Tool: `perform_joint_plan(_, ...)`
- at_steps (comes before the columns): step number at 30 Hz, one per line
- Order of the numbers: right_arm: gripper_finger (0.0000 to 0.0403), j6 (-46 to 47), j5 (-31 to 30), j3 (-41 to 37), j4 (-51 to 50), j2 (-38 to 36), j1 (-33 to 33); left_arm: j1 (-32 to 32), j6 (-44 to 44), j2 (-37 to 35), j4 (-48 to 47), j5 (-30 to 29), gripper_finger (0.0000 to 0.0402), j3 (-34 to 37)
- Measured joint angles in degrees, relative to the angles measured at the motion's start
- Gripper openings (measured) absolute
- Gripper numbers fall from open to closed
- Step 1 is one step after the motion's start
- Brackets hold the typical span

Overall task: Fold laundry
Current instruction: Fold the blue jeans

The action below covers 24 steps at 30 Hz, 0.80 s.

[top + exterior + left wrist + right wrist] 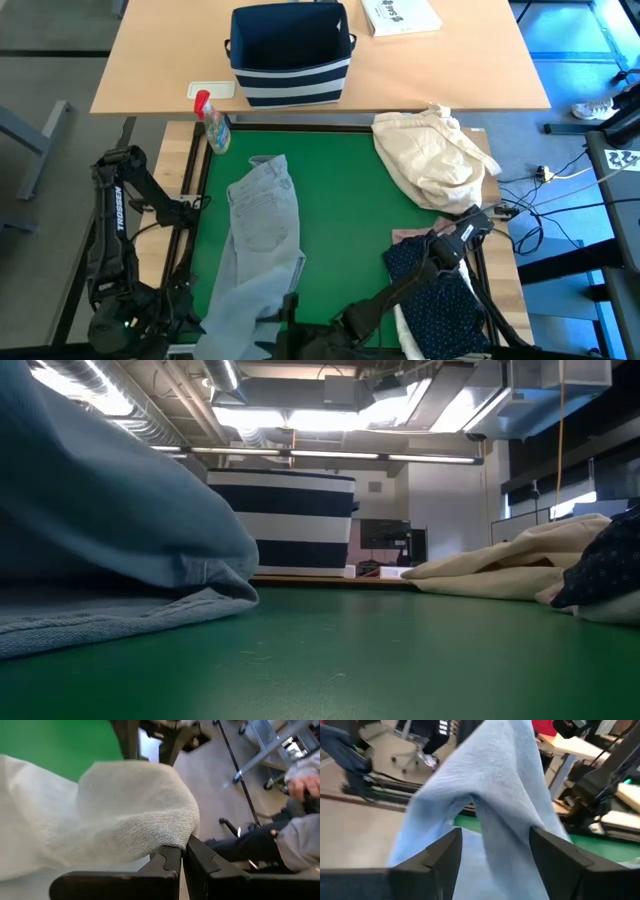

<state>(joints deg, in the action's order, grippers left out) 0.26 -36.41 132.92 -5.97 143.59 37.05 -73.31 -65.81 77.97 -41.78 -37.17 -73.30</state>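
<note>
Two grippers work at the near edge of the green mat [340, 200], both on the light grey jeans [262, 225]. The jeans lie lengthwise on the mat's left half, waistband toward the navy striped bin [290, 55] and legs running to the near edge, where the fabric is bunched and lifted. In the left wrist view the left gripper [182, 854] has its fingers pressed together, pinching a fold of the jeans. In the right wrist view the right gripper [495, 847] has its fingers spread wide, with a raised ridge of the jeans draped between them; the pads do not press the cloth.

On the mat's right side the navy white-dotted shirt [440, 300] lies by the near right corner, under the right arm, with a sliver of the pale pink top [408, 237] showing just beyond it. The cream-beige cloth bundle [432, 155] sits at the far right corner. A spray bottle [213, 122] stands at the far left corner.
</note>
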Motion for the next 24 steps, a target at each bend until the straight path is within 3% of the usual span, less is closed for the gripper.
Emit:
perform_joint_plan(13, 0.0197, 1.3, -0.5, 0.0, -8.0, -0.2, -0.4, 2.3, -3.3, 0.0, -3.5, -4.7, 0.0005, 0.0)
perform_joint_plan(24, 0.0170, 2.7, -1.5, 0.0, -3.5, 0.0, -2.6, 2.2, -4.2, 0.0, -3.9, -7.1, 0.0005, 0.0)
